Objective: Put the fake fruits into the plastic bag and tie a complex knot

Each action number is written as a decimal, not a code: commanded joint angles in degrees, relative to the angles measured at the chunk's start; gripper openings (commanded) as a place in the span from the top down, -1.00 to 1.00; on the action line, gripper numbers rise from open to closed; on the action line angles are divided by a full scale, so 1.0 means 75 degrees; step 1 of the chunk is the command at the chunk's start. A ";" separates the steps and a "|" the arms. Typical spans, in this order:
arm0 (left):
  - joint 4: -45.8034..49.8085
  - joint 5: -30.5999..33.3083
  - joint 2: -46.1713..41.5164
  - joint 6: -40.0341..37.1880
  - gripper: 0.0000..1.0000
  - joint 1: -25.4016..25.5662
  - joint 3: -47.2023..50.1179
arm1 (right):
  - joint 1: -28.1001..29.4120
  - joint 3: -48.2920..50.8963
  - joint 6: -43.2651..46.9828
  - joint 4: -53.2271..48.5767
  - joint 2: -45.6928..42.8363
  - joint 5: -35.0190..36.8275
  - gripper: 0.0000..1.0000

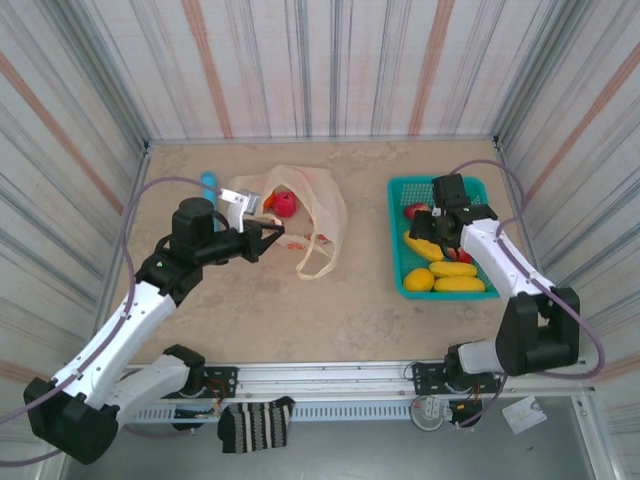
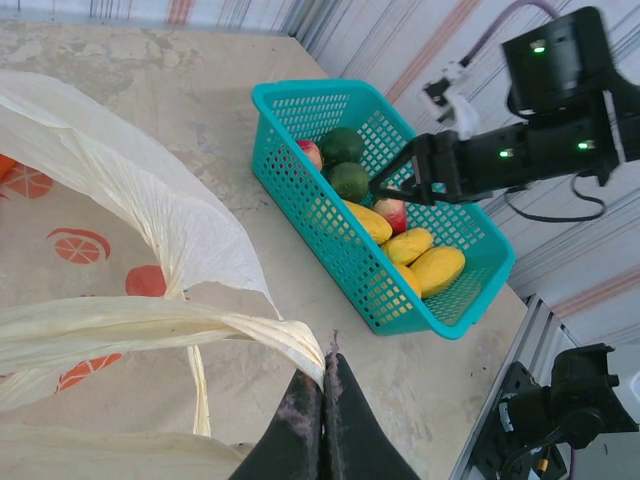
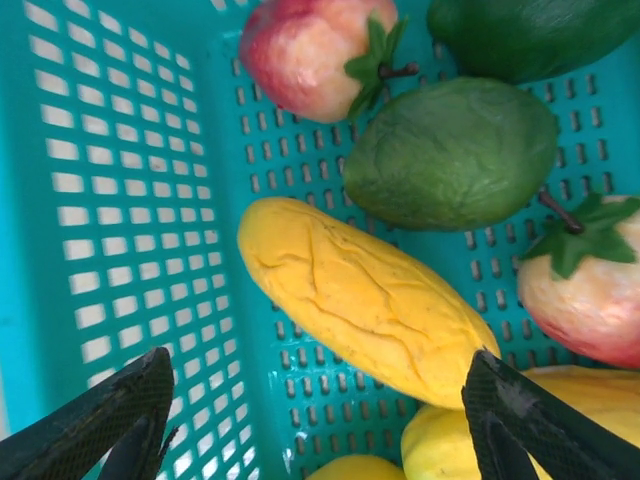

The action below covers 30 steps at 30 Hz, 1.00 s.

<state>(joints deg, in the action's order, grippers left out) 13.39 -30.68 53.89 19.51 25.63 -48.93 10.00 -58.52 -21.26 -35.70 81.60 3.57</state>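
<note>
Black jaws of the right gripper (image 3: pixel 315 385) stood wide apart and empty, hanging just above a long yellow fruit (image 3: pixel 360 300) that lay between them in the teal basket (image 3: pixel 120 200). Packed close around it were a green fruit (image 3: pixel 450 150), a red leaf-capped fruit (image 3: pixel 310 50) and further yellow ones, several touching. The left gripper (image 2: pixel 325 365) was clenched on a twisted edge of the bag (image 2: pixel 130 200), holding that edge up off the table (image 1: pixel 340 310) with the mouth turned up and to the front. Another red fruit (image 1: pixel 285 204) appeared to lie within the bag, well apart from the basket. Judgement: loading was at an early stage, with most fruit not yet moved and no knot begun. Risks noted: the glossy, rounded yellow fruit could squirt from the jaws if they closed off-centre; a finger could catch a neighbouring fruit or the basket mesh on the way down; the thin film could slip or tear at the left pinch, letting the mouth collapse before a fruit arrived.
</note>
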 commanded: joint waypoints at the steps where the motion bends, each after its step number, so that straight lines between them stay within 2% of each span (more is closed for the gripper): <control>1: -0.0094 -0.0161 -0.0142 -0.0046 1.00 0.0039 0.0067 | -0.0012 -0.0358 0.0512 -0.0144 0.1013 0.0201 -0.62; 5: -0.0063 -0.0152 -0.0199 -0.0070 1.00 0.0039 0.0065 | 0.0142 -0.0580 0.0732 -0.0150 0.1828 0.0590 -0.75; 12: -0.0070 -0.0180 -0.0155 -0.0056 1.00 0.0048 0.0050 | 0.0057 -0.0681 0.0726 -0.0134 0.2431 0.0647 -0.77; 16: -0.0072 -0.0190 -0.0143 -0.0058 1.00 0.0049 0.0050 | -0.0106 -0.0670 0.0563 0.0074 0.2430 0.0529 -0.60; 19: -0.0073 -0.0176 -0.0144 -0.0049 1.00 0.0052 0.0047 | -0.0246 -0.0601 0.0482 0.0386 0.2339 -0.0077 -0.47; 24: -0.0039 -0.0167 -0.0145 -0.0081 1.00 0.0040 0.0050 | -0.0517 -0.0791 0.0342 0.0575 0.2565 -0.1361 -0.11; 30: -0.0042 -0.0164 -0.0130 -0.0092 1.00 0.0029 0.0050 | -0.0506 -0.0847 0.0280 0.0529 0.2645 -0.1247 0.09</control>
<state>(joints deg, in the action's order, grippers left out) 13.39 -30.68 53.67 19.49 25.63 -48.93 6.35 -63.75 -17.98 -31.33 100.97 -4.49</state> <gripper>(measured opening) 0.049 0.460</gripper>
